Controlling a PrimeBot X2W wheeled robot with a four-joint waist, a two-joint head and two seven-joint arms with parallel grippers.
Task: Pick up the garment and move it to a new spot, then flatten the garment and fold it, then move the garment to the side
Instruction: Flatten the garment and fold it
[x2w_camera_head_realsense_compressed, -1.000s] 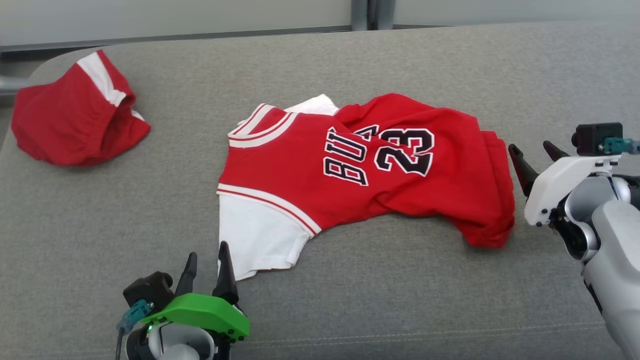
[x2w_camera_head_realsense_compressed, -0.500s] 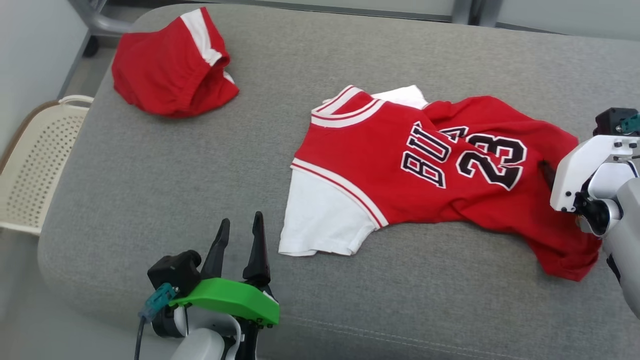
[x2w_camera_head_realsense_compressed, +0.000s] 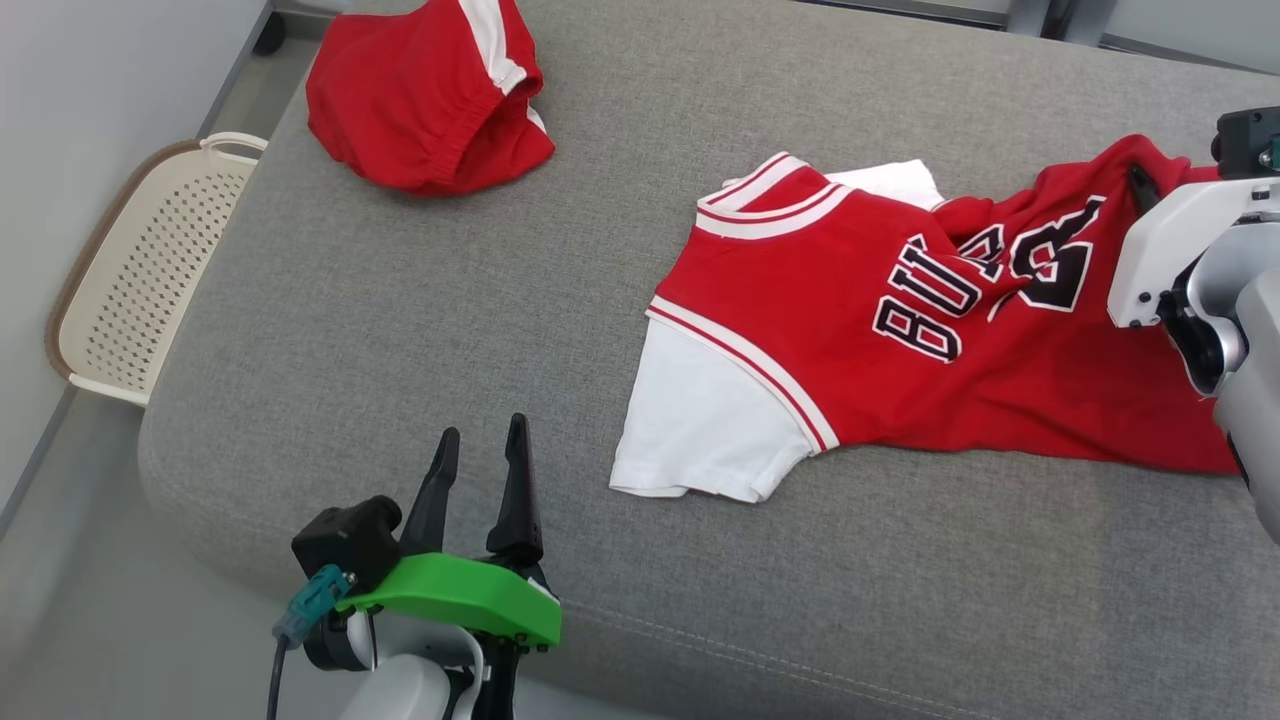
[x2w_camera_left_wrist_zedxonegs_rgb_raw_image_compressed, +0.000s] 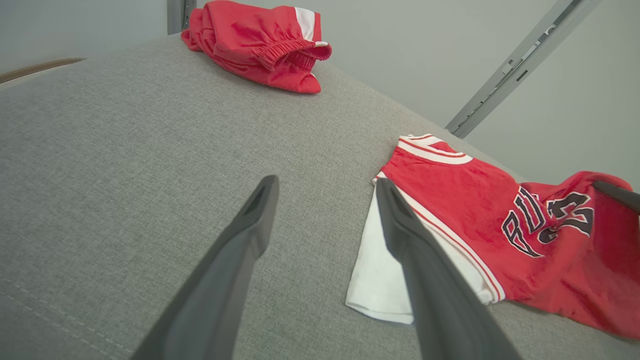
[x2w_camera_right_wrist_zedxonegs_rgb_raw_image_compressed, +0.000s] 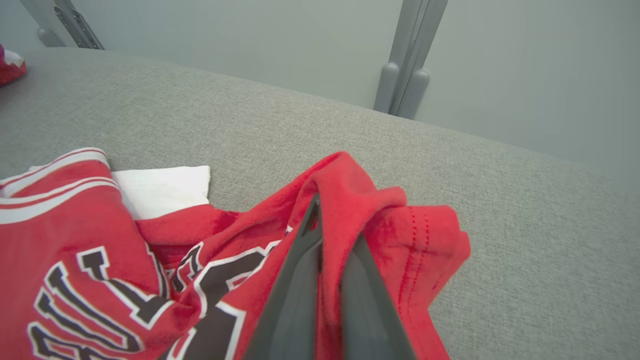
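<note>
At upper right, my right fingers (x2w_camera_right_wrist_zedxonegs_rgb_raw_image_compressed: 297, 295) clench a raised fold of the red jersey (x2w_camera_head_realsense_compressed: 800, 290). Lower left, my left fingers (x2w_camera_head_realsense_compressed: 516, 490) hover spread over the grey cushion (x2w_camera_head_realsense_compressed: 400, 330).

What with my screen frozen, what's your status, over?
Right claw shut on jersey, hem end. Left claw open, apart from jersey. Red shorts lie far off, nothing in the way.
</note>
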